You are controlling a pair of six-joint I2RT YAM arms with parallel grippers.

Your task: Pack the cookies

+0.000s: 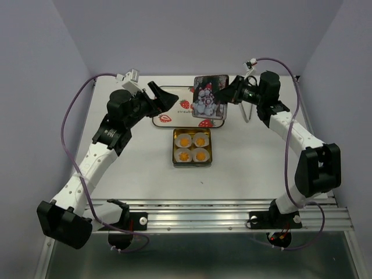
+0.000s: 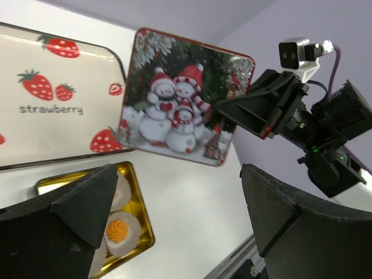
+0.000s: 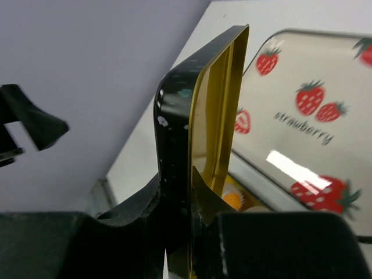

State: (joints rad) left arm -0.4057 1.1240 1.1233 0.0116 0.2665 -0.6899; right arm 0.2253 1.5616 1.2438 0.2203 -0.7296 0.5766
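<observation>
cookies [image 1: 183, 140]: four, two by two, each in a white cup [image 2: 136, 232]; all inside the gold tin [image 1: 174, 157]
tin: open, flat on the table [image 1: 139, 168], about centre, between the two arms
right gripper [image 1: 228, 96]: clamped on one edge of the snowman lid [image 1: 209, 100]; right wrist view shows the lid [image 3: 174, 133] edge-on, pinched tight between the fingers, gold inner face to one side
lid: tilted up steeply, printed face toward the top camera; sits behind the tin, over the right end of the strawberry tray [image 1: 174, 119]; lower edge looks clear of the tray, but can't say for sure from these angles
cookies vs right gripper: cookies lie nearer the arm bases and a bit left of it, well below the lid; not covered; one cookie [image 3: 232, 199] shows just past the lid edge in the right wrist view
left gripper [image 1: 165, 96]: jaws wide, holding nothing; hovers over the left part of the tray
cookies vs left gripper: nearer the bases and to its right, apart; left wrist view has the tin [image 2: 136, 192] low left by the left finger [image 2: 81, 203], the lid [image 2: 180, 99] straight ahead, the tray [image 2: 58, 133] upper left
</observation>
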